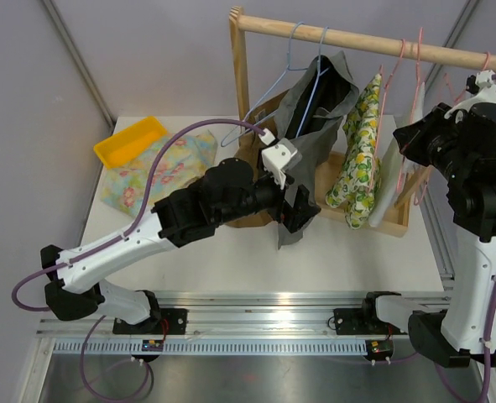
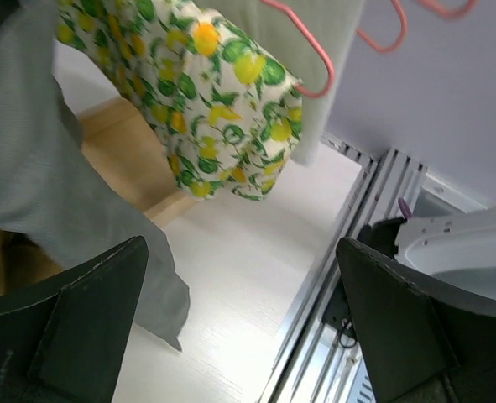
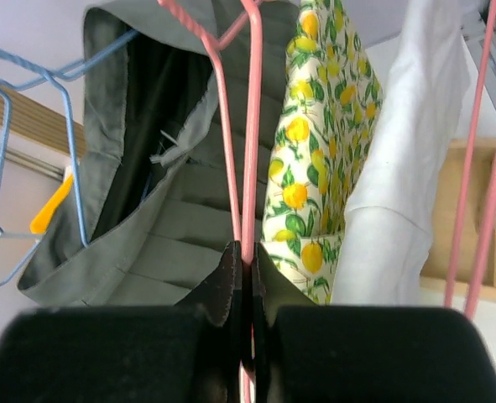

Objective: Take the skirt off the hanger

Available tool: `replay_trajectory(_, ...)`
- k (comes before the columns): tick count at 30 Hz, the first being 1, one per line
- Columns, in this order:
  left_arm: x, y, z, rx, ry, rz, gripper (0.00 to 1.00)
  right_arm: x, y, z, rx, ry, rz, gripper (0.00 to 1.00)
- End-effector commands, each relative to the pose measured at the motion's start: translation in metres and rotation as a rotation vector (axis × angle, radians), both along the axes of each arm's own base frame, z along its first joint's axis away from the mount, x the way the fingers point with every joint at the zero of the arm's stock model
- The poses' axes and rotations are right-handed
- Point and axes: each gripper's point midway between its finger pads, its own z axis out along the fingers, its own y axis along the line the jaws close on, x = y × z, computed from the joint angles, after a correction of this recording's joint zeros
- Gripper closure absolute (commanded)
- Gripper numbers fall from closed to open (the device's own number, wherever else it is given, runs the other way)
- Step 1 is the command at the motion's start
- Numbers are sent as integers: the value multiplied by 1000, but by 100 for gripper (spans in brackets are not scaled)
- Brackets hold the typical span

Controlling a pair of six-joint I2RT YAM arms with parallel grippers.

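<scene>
Top external: grey skirt (image 1: 319, 117) hangs from the wooden rail (image 1: 357, 39) on a blue hanger (image 3: 73, 180); left claw (image 2: 241, 252) released, empty, beside its hem; right claw (image 3: 246, 252) clenched on a pink hanger (image 3: 252, 126). Step judged — approach; next, pinch the hem and draw it downward. Count: three hung garments (image 1: 357, 151), two claws

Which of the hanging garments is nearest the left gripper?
The grey skirt on the blue hanger, beside the left gripper; the lemon-print garment and white garment hang farther right.
</scene>
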Motion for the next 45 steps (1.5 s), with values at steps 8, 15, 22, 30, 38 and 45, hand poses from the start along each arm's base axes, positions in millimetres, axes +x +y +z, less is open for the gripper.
replay_trajectory(8,-13,2,-3,-87,-13,11,1,13,0,105,23,-363,-12,100)
replay_trajectory(15,-27,-3,10,-140,-21,-44,1,-20,12,89,93,-327,39,100)
replay_trajectory(22,-70,-40,31,-228,-34,-239,1,-83,29,84,173,-335,128,100)
replay_trajectory(30,-112,-90,33,-286,-31,-403,1,-121,39,78,224,-329,178,100)
replay_trajectory(38,-132,-116,31,-295,-37,-447,1,-142,43,77,259,-341,198,100)
replay_trajectory(45,-121,-133,29,-295,-47,-390,1,-156,47,88,281,-365,225,100)
